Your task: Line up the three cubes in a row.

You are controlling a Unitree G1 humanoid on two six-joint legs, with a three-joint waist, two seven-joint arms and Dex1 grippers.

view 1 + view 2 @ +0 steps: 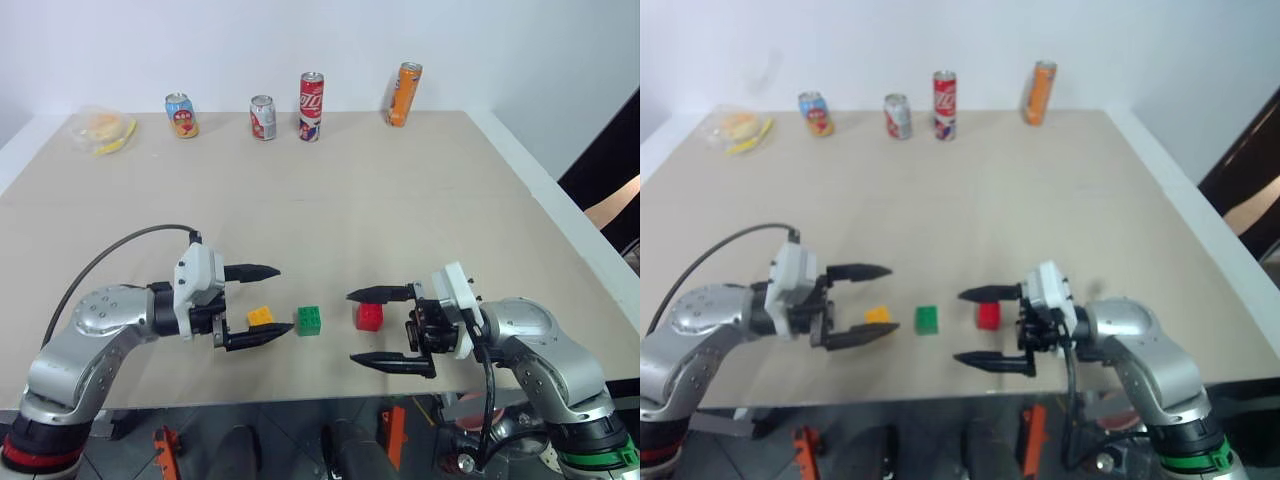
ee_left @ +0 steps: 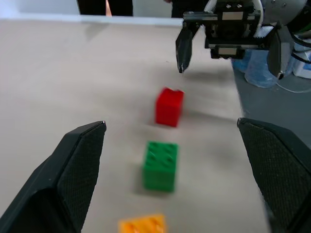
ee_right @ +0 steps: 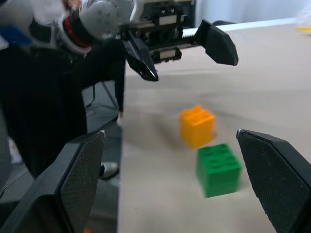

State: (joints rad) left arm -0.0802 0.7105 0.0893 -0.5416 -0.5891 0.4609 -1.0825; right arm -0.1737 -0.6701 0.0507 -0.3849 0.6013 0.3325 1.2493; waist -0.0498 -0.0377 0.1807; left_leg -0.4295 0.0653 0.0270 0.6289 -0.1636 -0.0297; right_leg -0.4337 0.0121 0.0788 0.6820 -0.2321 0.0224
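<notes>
Near the front edge of the beige table [image 1: 330, 200], the small studded plastic cubes, yellow-orange [image 1: 260, 316], green [image 1: 309, 320] and red [image 1: 369, 316], sit in a row between the spread, empty left claw [image 1: 254, 304] and right claw [image 1: 381, 326]. They look light, rigid and smooth-sided, so pinching opposite flat faces seems best.

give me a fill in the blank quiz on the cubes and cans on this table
1. The cube in the middle of the row is ____.
2. The red cube lies nearest the ____ pincer.
3. At the table's far edge stand ____ cans.
4. Both pincers are ____, holding nothing.

Missing words: green; right; four; open
</notes>
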